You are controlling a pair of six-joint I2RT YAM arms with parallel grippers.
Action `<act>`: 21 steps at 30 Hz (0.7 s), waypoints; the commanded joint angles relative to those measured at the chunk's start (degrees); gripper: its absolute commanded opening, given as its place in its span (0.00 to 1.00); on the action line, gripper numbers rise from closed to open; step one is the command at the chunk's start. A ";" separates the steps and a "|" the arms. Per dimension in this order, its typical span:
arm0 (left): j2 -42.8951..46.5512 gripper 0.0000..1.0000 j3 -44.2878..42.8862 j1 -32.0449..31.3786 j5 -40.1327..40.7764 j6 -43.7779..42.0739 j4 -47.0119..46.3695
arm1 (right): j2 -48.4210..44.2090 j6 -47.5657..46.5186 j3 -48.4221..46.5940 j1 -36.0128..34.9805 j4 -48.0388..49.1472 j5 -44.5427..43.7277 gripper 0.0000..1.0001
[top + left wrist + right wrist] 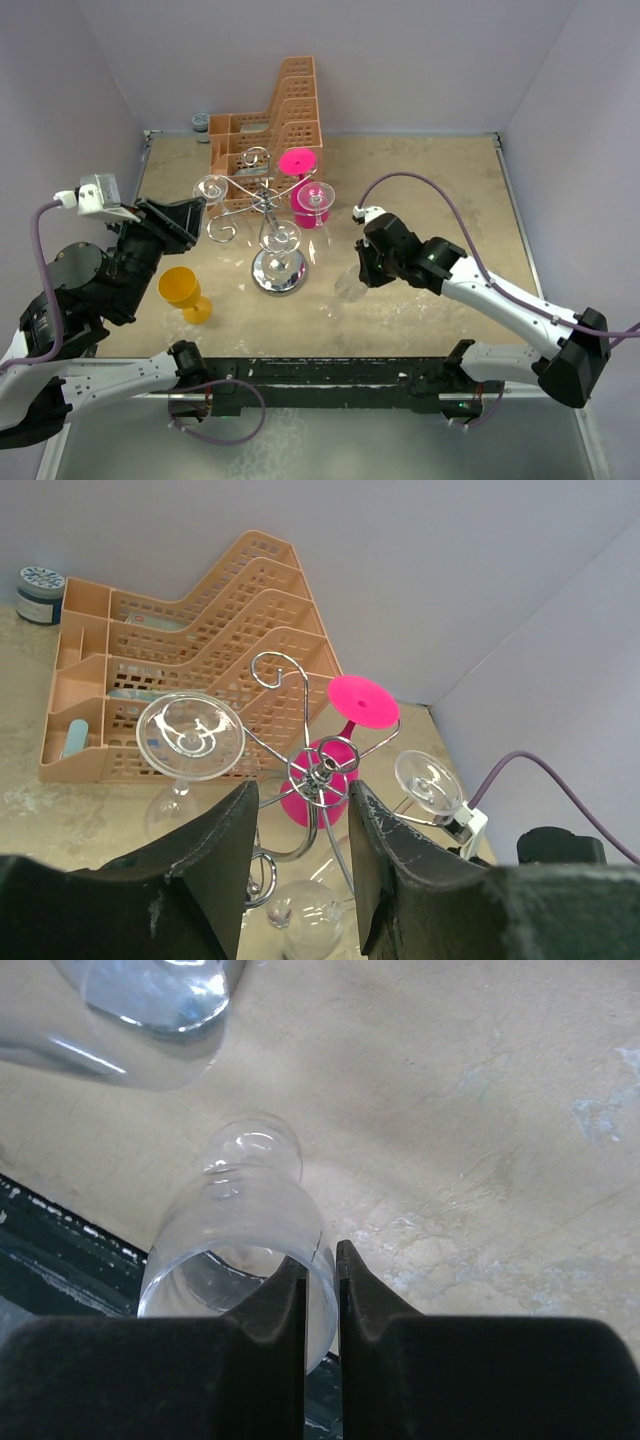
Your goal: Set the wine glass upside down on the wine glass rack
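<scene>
Right gripper [320, 1256] is pinching the rim of a clear wine glass [235, 1250]. From the wrist view we are seeing one black finger inside the bowl and the other outside, with the glass wall squeezed between them. From above, we are finding this glass low by the sandy table [450, 190], to the right of the wine glass rack [268, 205] and apart from it; whether its foot is touching the table we cannot tell. Left gripper [195, 215] is hovering just left of the rack, with its jaws parted and nothing between them. The rack is standing upright on its round chrome base [280, 272]. Three clear glasses and a pink glass [305, 185] are hanging upside down from its arms. An orange basket [265, 125] is sitting behind the rack. A yellow goblet [186, 292] is standing near the left arm.
</scene>
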State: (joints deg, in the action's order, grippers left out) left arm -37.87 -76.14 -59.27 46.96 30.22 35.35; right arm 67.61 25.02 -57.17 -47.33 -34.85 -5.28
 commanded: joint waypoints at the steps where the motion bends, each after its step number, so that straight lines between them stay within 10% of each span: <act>1: 0.26 0.39 -1.39 0.03 0.21 -1.07 -0.54 | 0.26 0.09 -5.16 -0.48 -2.50 -7.33 0.00; 21: -6.42 0.52 -3.89 0.03 -11.40 1.37 -9.73 | -2.63 11.41 -17.98 -0.44 0.38 -39.60 0.00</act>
State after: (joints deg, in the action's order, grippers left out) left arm -40.60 -78.37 -59.27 41.30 30.63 31.48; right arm 68.60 31.35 -71.05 -47.62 -40.82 -32.97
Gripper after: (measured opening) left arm 0.507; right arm 0.129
